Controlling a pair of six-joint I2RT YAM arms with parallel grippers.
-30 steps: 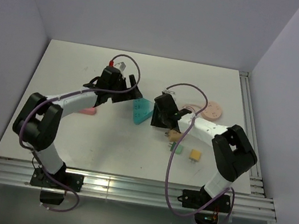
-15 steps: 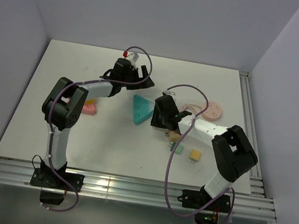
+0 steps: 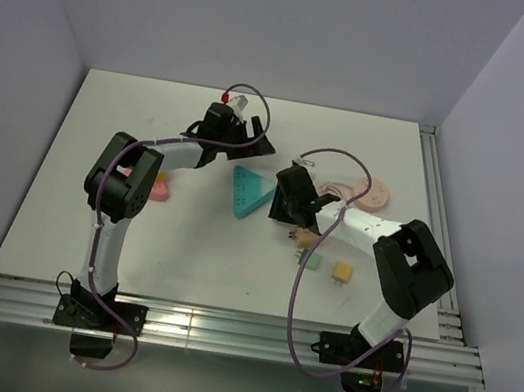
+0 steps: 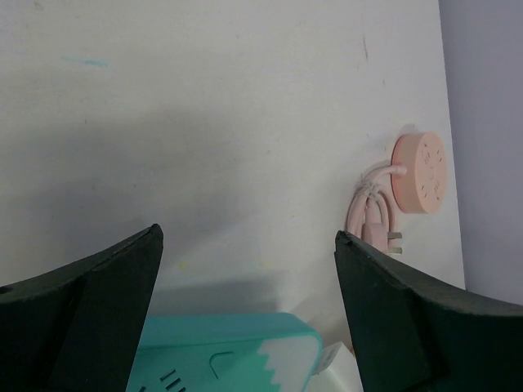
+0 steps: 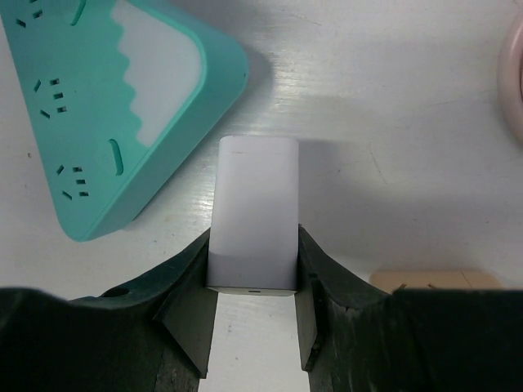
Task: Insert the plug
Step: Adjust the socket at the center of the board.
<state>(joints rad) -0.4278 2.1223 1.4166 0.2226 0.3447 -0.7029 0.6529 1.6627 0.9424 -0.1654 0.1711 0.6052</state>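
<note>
A teal triangular power strip [image 3: 247, 192] lies flat at mid-table, its socket holes facing up [image 5: 106, 106]. My right gripper [image 5: 255, 237] is shut on a white plug [image 5: 255, 204], gripping its rear end just off the strip's right corner. In the top view that gripper [image 3: 286, 203] sits right beside the strip and hides the plug. Behind the strip, my left gripper [image 3: 252, 139] hangs open with nothing between its fingers [image 4: 90, 310]. The strip's edge [image 4: 221, 355] shows low between them.
A round pink socket [image 3: 374, 193] with coiled cable and plug [image 4: 377, 229] lies at the back right. A tan plug [image 3: 306, 236], a green one [image 3: 310, 258] and a yellow one [image 3: 341, 270] sit under the right arm. A pink block [image 3: 153, 189] lies left.
My left gripper has drawn back from the strip's left side to behind it, and its elbow has swung in. The right gripper has edged slightly right, still holding the plug.
</note>
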